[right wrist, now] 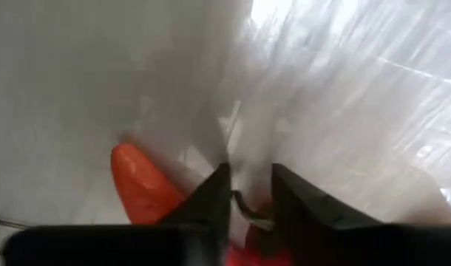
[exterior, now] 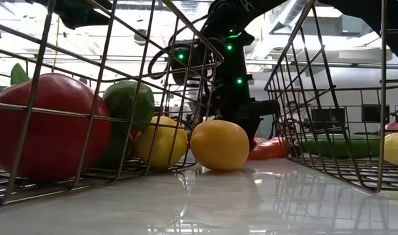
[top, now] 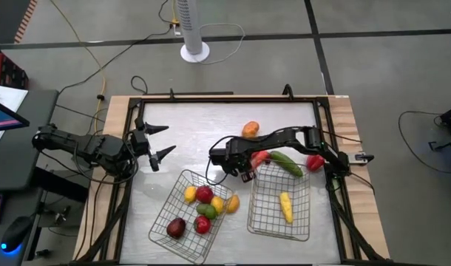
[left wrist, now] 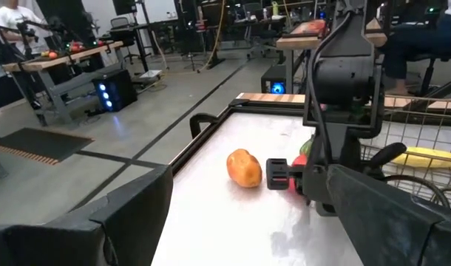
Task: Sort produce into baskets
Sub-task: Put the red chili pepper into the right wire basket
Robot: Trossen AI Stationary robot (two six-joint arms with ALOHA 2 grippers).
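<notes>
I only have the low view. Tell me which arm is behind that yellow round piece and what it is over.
Observer: That is the right arm. From above, its end effector is down by a red chili, between the left basket and the right basket.
Operator: Report the left arm.
Observer: The left end effector waits open at the left side of the table, apart from all the produce.
Operator: Name any loose piece I cannot see.
Observer: An orange piece sits alone on the table beyond the right arm, outside both baskets.
</notes>
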